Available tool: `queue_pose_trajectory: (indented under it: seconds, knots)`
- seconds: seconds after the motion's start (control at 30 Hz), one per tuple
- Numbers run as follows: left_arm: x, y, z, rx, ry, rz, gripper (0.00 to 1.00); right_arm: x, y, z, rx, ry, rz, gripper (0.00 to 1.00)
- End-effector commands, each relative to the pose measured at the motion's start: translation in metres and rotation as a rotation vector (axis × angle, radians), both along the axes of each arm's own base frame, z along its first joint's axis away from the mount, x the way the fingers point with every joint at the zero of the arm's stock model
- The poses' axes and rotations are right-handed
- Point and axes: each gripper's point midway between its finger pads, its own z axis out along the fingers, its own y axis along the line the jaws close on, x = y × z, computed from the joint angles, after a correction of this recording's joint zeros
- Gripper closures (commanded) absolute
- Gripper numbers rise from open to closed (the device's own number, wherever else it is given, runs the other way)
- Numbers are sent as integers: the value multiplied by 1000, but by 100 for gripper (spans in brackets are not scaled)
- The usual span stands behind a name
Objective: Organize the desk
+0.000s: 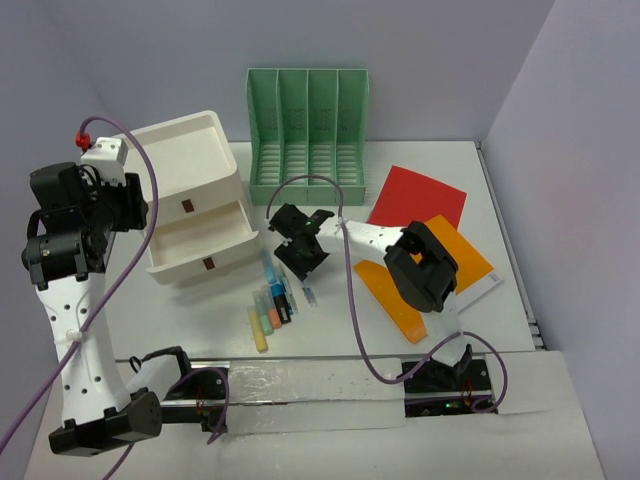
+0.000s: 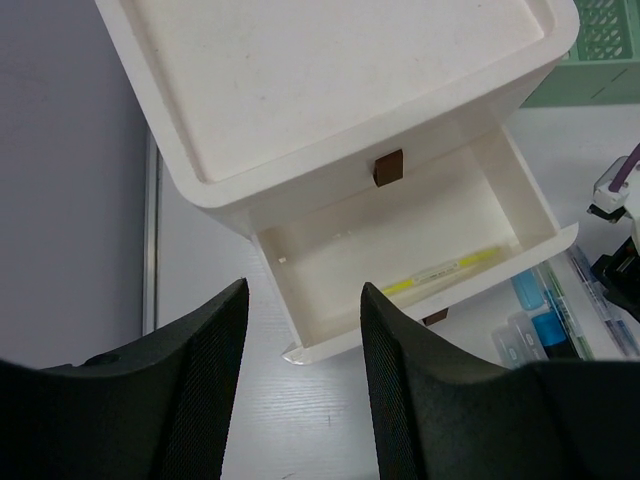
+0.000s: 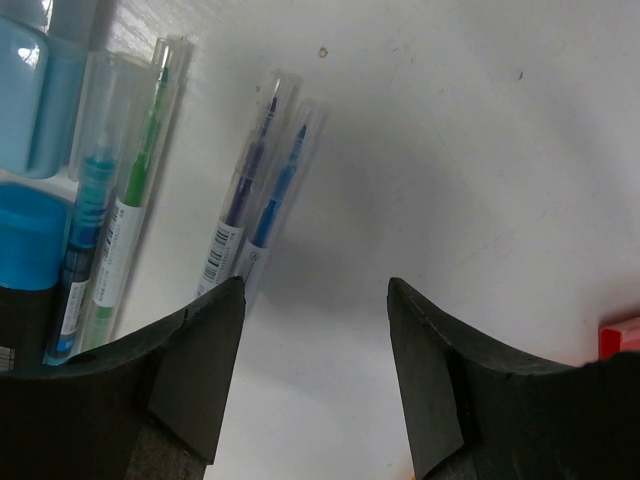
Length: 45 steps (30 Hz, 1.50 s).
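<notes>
The desk (image 1: 420, 160), a broad, matte white tabletop, fills the scene beyond the two arm bases. At its far left stands a smooth white plastic drawer box (image 1: 185, 165) with a recessed top and small brown square pulls. Its middle drawer (image 2: 400, 250) is pulled out, and a slim yellow pen (image 2: 440, 270) lies along the drawer's front wall. The left gripper (image 2: 303, 305) hovers above that drawer, its textured black fingers (image 2: 215, 370) spread, with nothing between them.

At the far centre sits a pale green file holder (image 1: 308, 130) with four upright compartments and a slotted floor. To the right, a flat red sheet (image 1: 420, 195) lies beside an orange folder (image 1: 472, 258), which is partly hidden under the right arm.

A loose row of pens and markers (image 1: 272, 305) lies on the desk just near of the drawer box. The right gripper (image 3: 315, 300) hangs low over bare tabletop at the right end of that row, its jaws parted and holding nothing. Two clear-barrelled pens, one purple (image 3: 245, 195) and one blue (image 3: 280, 185), lie side by side by its left finger. Whether they touch it cannot be told. A green pen (image 3: 140, 160) lies further left.
</notes>
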Motion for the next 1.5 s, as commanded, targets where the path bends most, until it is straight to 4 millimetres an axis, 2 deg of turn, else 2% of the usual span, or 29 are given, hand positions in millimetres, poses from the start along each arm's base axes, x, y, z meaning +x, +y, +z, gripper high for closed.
queue_pose_trajectory:
  seconds: [0.0,0.2,0.3,0.37,0.4,0.5,0.67,0.7,0.77,0.87,0.9,0.93,0.97,1.03,1.1,1.13,1.2,1.27,1.37,1.47]
  knots:
    - [6,5,5,17,-31,17,45,4,2,-3,-33,-16,19,34]
    - [8,5,2,10,-29,18,45,5,-2,-14,-86,-16,14,34]
    - [7,6,3,20,-30,24,45,3,-11,-23,-118,-7,-5,39]
    - [5,7,3,23,-28,26,45,3,-18,-25,-127,-5,-29,47]
    - [5,7,4,25,-29,28,45,4,-22,-26,-133,-8,-54,56]
    - [4,8,5,35,-32,31,45,7,-36,-24,-144,-19,-117,68]
    - [4,9,3,40,-31,34,45,17,-51,-14,-151,-55,-191,91]
    - [3,8,3,39,-31,30,45,19,-55,-11,-169,-71,-198,99]
    - [3,8,3,38,-34,29,44,28,-60,0,-191,-114,-205,100]
    - [5,10,0,42,-33,36,44,46,-59,32,-185,-214,-217,100]
    - [6,12,-2,43,-31,45,44,53,-53,49,-155,-251,-201,100]
    - [9,18,-6,49,-25,77,42,66,-42,81,-103,-337,-169,100]
    - [12,22,-8,54,-24,101,42,72,-31,104,-57,-395,-140,100]
    - [18,34,-10,57,-23,169,42,80,13,184,118,-595,-46,100]
    - [20,37,1,45,-48,192,42,76,53,254,250,-761,35,100]
    - [20,34,7,30,-59,182,42,72,68,277,282,-816,63,100]
    - [18,23,34,0,-134,144,42,67,109,322,329,-930,163,100]
    - [16,22,45,-3,-162,141,42,54,149,339,354,-1011,261,100]
    - [17,35,37,14,-127,189,42,42,205,339,322,-1113,407,100]
    - [14,48,25,-7,-89,217,42,38,229,329,341,-1131,477,100]
